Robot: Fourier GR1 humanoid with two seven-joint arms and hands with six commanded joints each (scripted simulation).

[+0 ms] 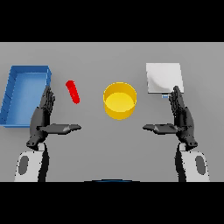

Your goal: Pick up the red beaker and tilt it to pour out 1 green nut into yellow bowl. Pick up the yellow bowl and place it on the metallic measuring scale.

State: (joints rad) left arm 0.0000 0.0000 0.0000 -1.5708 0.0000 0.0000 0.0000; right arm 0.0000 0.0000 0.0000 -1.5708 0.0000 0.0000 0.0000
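Note:
A slim red beaker (72,92) stands upright on the grey table, left of centre. The yellow bowl (119,101) stands in the middle; I see nothing inside it. At the back right sits the metallic measuring scale (163,77), a pale square plate. My left hand (43,118) hovers open below and left of the beaker, fingers straight, thumb pointing toward the centre. My right hand (182,117) mirrors it on the right, open, its fingertips just under the scale's front edge. Neither hand touches anything. No green nut is visible.
A blue rectangular tray (13,89) stands at the far left, just beside my left hand. Bare grey table lies between the two hands in front of the bowl.

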